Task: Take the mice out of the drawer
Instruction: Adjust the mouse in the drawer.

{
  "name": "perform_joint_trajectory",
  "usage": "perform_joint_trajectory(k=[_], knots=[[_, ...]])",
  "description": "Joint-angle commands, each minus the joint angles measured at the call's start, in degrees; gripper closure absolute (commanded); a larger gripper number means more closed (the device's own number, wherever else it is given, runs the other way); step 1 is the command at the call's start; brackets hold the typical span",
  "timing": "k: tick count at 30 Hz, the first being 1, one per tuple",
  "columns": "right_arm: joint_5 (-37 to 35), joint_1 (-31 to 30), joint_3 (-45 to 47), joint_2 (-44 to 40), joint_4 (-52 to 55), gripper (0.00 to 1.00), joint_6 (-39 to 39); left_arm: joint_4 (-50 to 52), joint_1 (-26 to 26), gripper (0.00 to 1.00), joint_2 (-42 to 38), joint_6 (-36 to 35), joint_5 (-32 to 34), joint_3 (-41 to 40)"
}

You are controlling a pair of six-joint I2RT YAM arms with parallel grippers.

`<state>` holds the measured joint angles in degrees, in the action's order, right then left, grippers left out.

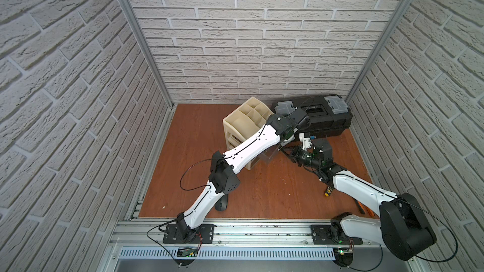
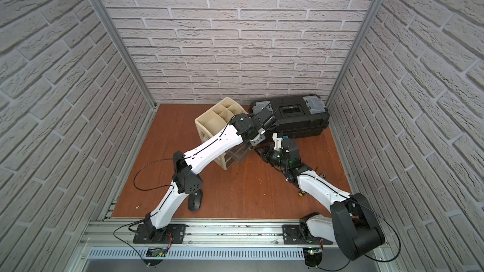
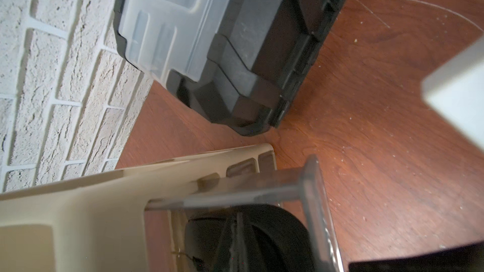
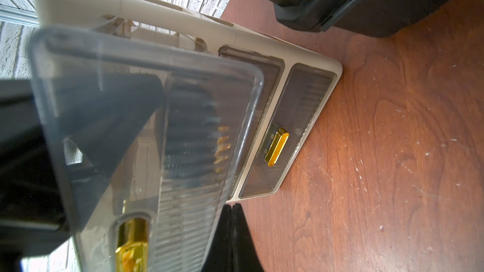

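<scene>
Firstly, in both top views, the loose mouse (image 1: 222,203) lay on the near part of the table (image 1: 262,192), partly under the left arm. The clear drawer (image 1: 269,156) stood drawn out of the beige organizer (image 1: 243,124). The left gripper (image 1: 280,147) was above it and the right gripper (image 1: 286,153) just to its right. A black toolbox (image 1: 324,121) sat at far right.

Left wrist view: the left fingers (image 3: 227,242) were pressed together, gripping nothing, over the stowed mouse (image 3: 282,226) inside the drawer. Contact could not be determined.

Right wrist view: the right fingers (image 4: 243,236) were fully closed and empty, beside the drawer front.
</scene>
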<state>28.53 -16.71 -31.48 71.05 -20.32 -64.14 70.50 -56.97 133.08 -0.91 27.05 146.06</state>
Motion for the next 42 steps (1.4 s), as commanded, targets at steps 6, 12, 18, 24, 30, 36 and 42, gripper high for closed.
perform_joint_trajectory(k=[6, 12, 18, 24, 30, 36, 42], knots=[[0.21, 0.02, -0.65, -0.78, -1.9, 0.97, 0.18, 6.36, -1.52, 1.0, -0.33, 3.37, -4.05, 3.06], [0.21, 0.1, -0.6, -0.75, -2.18, 0.97, -0.04, 1.24, -1.39, 1.0, -2.6, 1.25, 1.5, 2.56], [0.12, 0.09, -0.11, -1.26, -2.1, 0.97, -0.01, 0.21, -0.32, 1.0, -1.38, -1.57, 4.61, -0.62], [0.34, 0.1, 0.2, -1.29, -2.41, 0.97, 0.03, -1.53, -0.3, 1.0, -0.03, -4.13, 9.66, -2.28], [0.47, 0.1, 0.11, -0.85, -2.62, 0.97, 0.0, -3.74, -0.15, 1.0, 0.4, -7.31, 14.14, -4.13], [0.56, 0.1, -0.15, -0.65, -2.63, 0.97, 0.13, -2.02, 0.52, 1.0, 0.94, -7.2, 13.25, -5.46], [0.76, 0.1, -0.51, -0.24, -2.71, 0.97, 0.04, 1.6, 0.63, 1.0, 1.08, -6.64, 8.98, -6.12]])
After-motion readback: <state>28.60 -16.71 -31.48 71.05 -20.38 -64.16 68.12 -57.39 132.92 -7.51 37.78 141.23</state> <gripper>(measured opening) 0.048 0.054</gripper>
